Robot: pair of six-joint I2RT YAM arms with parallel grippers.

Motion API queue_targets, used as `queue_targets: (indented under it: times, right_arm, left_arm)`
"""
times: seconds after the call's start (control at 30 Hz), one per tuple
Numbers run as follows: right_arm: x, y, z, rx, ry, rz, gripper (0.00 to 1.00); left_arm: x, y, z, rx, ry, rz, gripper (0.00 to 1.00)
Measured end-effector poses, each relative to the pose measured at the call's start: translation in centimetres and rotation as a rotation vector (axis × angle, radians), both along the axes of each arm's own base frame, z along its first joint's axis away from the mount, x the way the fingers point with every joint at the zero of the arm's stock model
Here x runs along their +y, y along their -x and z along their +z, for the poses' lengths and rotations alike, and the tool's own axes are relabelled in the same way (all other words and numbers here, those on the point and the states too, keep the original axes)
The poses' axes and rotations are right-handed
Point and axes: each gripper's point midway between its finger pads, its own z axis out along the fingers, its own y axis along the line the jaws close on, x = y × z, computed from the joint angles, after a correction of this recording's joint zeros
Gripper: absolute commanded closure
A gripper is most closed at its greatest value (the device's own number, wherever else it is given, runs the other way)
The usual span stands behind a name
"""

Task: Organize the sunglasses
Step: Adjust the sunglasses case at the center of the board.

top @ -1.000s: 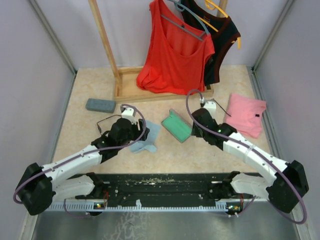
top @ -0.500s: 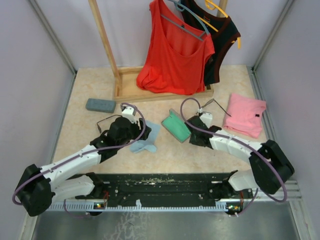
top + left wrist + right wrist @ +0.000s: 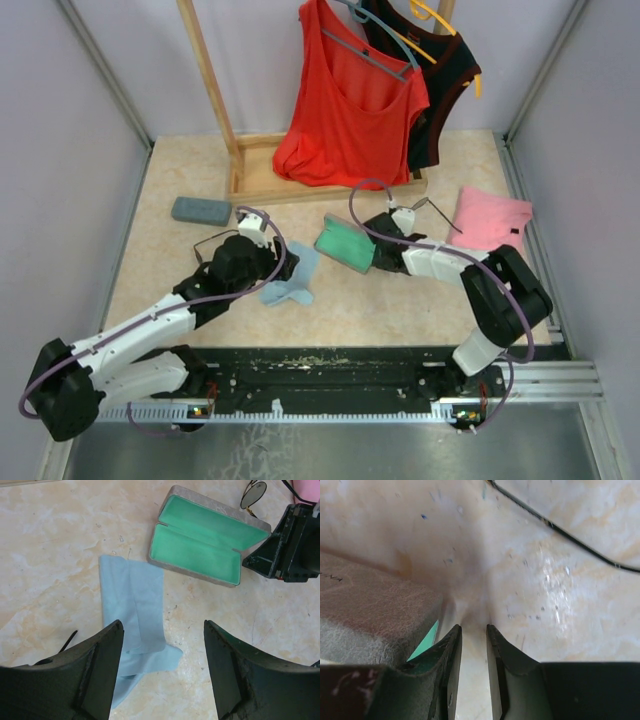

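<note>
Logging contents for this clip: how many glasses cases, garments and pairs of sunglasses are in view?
Glasses cases: 2, closed grey case, open green-lined case
Garments: 3, red top, black top, folded pink garment
Sunglasses: 2, pair near the grey case, pair near the pink garment
Total: 7

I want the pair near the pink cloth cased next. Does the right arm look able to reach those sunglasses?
Probably yes. The sunglasses lie uncovered close to the right hand, which sits low beside the open case, jaws narrowly apart; it would need to widen and turn first.
</note>
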Motion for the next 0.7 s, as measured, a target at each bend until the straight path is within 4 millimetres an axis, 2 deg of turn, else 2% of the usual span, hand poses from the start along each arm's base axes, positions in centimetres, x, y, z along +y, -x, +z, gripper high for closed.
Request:
queue_targets:
  times: [0.23,0.37,0.7]
  right_arm:
    - [1.1,-3.8,0.1,-0.006,0.089,0.105,0.72]
    - [1.0,-5.5,0.1,-0.017,0.108,0.138,0.72]
    - [1.1,-8.3,0.4,-0.04,0.113,0.19,0.65]
  left_arm:
    - [0.2,0.1,0.1,0.0,-0.002,0.004,0.28]
    - [0.4,0.2,-0.2,0.008,-0.011,0.007,0.29]
    - [1.3,0.3,0.1,0.004,-0.018,0.037,0.27]
